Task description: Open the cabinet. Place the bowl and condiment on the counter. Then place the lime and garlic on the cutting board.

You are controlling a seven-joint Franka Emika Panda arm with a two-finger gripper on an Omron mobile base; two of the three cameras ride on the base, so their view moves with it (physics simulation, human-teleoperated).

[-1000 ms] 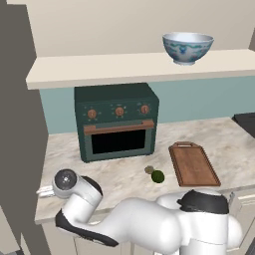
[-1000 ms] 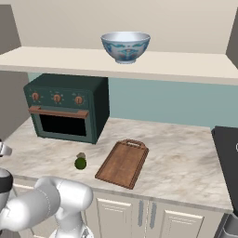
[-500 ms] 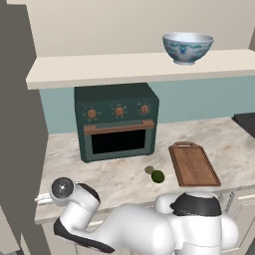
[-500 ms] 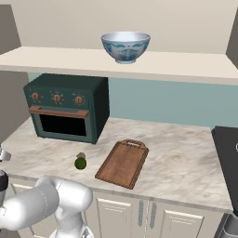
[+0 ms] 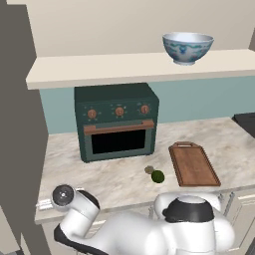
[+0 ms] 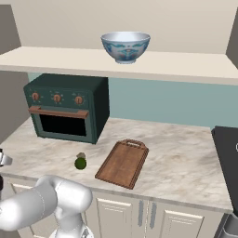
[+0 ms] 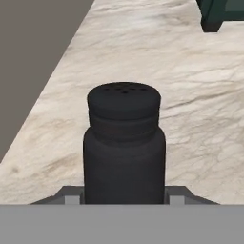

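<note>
Condiment shaker (image 7: 125, 147), a matte black cylinder with a narrower perforated cap, stands upright between the gripper (image 7: 125, 198) tips, which sit tight against its two sides, over the veined beige marble of the counter (image 7: 190, 86) near its left front corner; whether its base touches the slab I cannot tell. Up on the smooth cream shelf (image 5: 124, 67) the bowl (image 5: 188, 47) rests, white glazed ceramic with a blue pattern round its outside. Under the shelf a dark green toaster oven (image 5: 117, 122) with copper-coloured knobs sits at the back of the counter. Toward the front edge, the brown wooden cutting board (image 5: 193, 164), rectangular with a raised rim and a small handle facing the wall, lies flat. Just to its left the round dark green lime (image 5: 158, 176) lies beside the dull tan garlic (image 5: 149, 170).
</note>
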